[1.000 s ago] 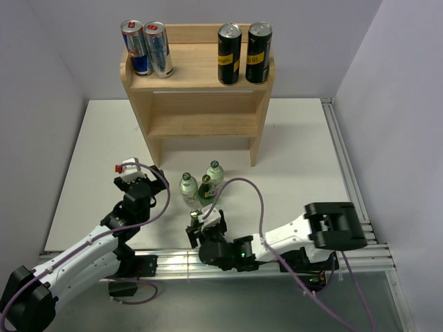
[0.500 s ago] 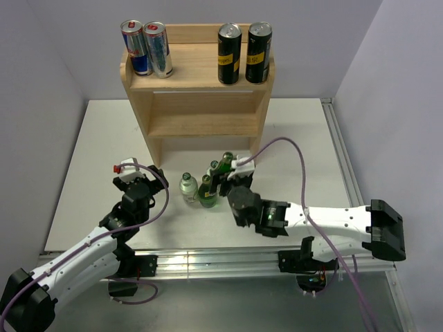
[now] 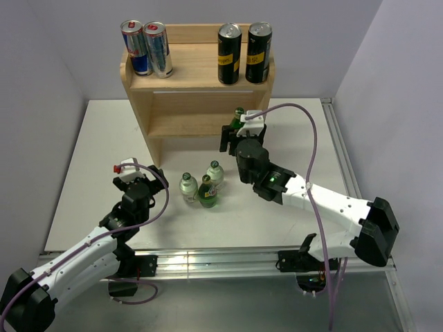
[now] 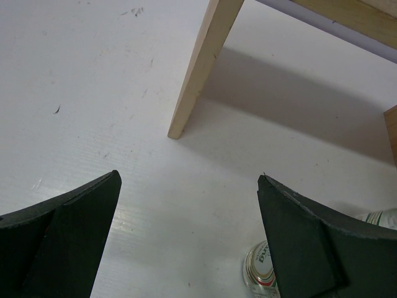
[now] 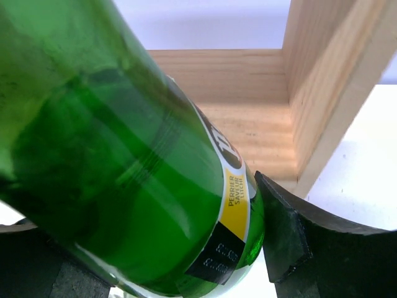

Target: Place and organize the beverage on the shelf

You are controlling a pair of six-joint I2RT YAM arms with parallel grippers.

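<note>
The light-wood shelf (image 3: 201, 83) stands at the back of the table. Two blue-and-silver cans (image 3: 147, 48) and two black cans (image 3: 243, 52) stand on its top tier. My right gripper (image 3: 235, 133) is shut on a green glass bottle (image 3: 238, 119), held in front of the lower tier near the right side panel. In the right wrist view the green bottle (image 5: 124, 155) fills the space between the fingers (image 5: 291, 236), with the lower tier (image 5: 248, 118) behind it. My left gripper (image 3: 147, 177) is open and holds nothing.
Three small bottles (image 3: 202, 185) stand together on the white table in front of the shelf. In the left wrist view, the shelf's left leg (image 4: 198, 68) is ahead of the open left gripper (image 4: 189, 180), and parts of two bottles show beside the right finger.
My right arm has swung from the near edge past the standing bottles to the shelf's lower tier, carrying the green bottle. The left arm has not moved.
</note>
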